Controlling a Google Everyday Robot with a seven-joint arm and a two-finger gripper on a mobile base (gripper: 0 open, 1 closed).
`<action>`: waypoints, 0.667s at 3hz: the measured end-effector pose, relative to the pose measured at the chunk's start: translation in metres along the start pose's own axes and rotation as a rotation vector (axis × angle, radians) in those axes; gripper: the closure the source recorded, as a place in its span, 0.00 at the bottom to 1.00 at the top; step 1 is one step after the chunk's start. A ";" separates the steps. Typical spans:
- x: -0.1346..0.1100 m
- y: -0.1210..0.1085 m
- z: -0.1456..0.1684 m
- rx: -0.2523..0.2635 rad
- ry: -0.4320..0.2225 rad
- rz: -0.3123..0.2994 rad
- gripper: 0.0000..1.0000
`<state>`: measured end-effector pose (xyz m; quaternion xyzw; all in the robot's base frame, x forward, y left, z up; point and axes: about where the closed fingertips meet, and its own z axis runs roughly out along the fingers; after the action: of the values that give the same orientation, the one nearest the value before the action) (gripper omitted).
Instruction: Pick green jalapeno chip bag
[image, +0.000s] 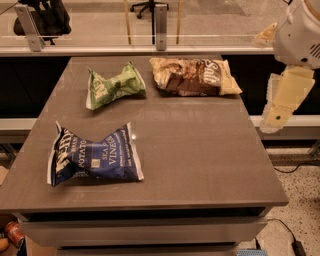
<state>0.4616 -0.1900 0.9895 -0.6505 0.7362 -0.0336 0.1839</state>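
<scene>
The green jalapeno chip bag (114, 86) lies on the far left part of the grey table (200, 150). It is small, light green, crumpled and pinched at its middle. My gripper (282, 102) shows as a cream-coloured part under the white arm (300, 32), hanging in the air off the table's right edge. It is far to the right of the green bag and touches nothing.
A larger dark-blue chip bag (95, 157) lies at the front left of the table. A brown-and-tan bag (192, 76) lies at the far right, just right of the green bag. A glass rail (160, 30) runs behind the table.
</scene>
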 end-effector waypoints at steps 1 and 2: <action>-0.027 -0.012 0.012 -0.018 -0.011 -0.081 0.00; -0.058 -0.025 0.025 -0.021 -0.015 -0.161 0.00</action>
<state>0.4976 -0.1332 0.9867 -0.7097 0.6804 -0.0356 0.1794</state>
